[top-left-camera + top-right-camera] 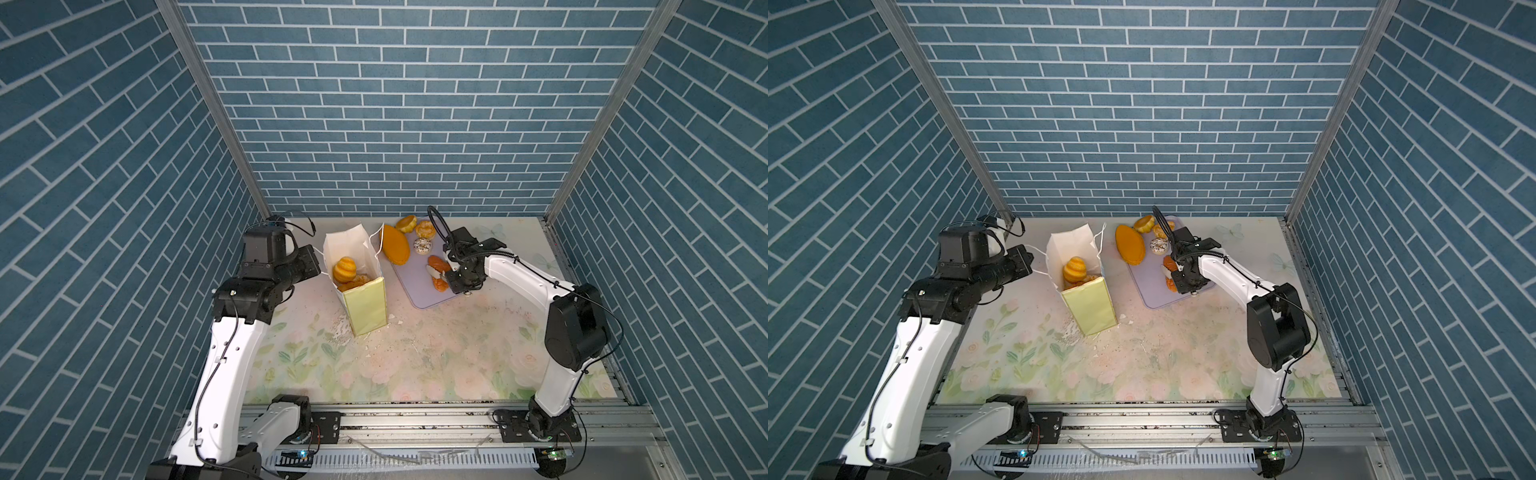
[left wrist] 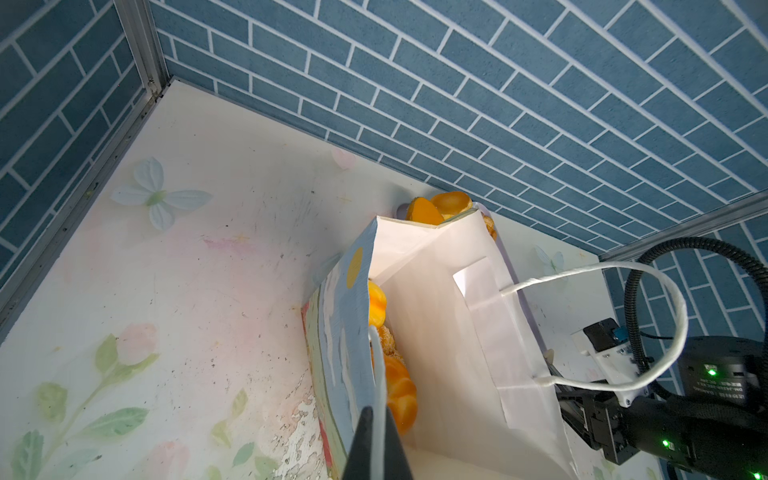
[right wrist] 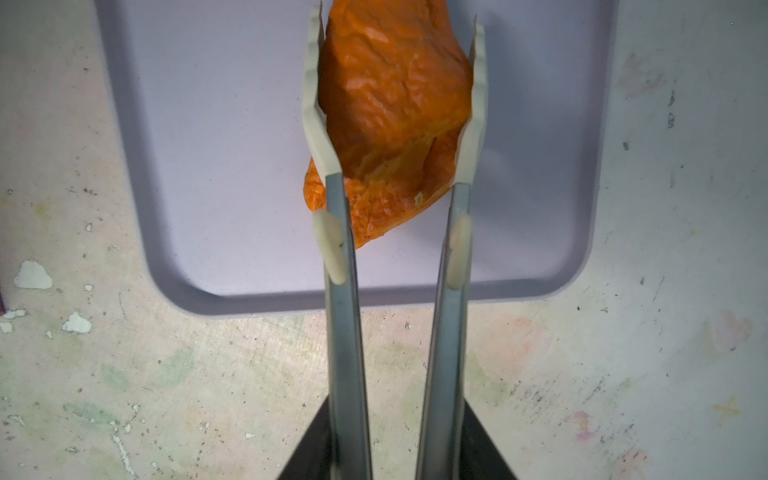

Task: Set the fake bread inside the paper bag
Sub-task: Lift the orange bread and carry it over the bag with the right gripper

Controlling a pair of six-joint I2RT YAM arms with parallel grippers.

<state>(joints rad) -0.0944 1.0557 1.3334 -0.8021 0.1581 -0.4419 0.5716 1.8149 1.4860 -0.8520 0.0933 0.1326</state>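
The left claw (image 2: 377, 419) is clenched on a white cord handle (image 2: 377, 374) of the paper bag (image 1: 365, 309). The bag stands open on the bench (image 1: 415, 357), just left of a lavender tray (image 1: 419, 293). Some bread sits inside the bag, a striped yellow roll (image 1: 345, 269) on top of the others. The right claw (image 3: 395, 440) grips a pair of tongs (image 3: 343, 332). Their white tips press both sides of an orange pastry (image 3: 395, 104) at the tray's near end. I can't tell whether it is lifted. A long oval loaf (image 1: 396, 245) and smaller buns (image 1: 406, 223) lie at the far end.
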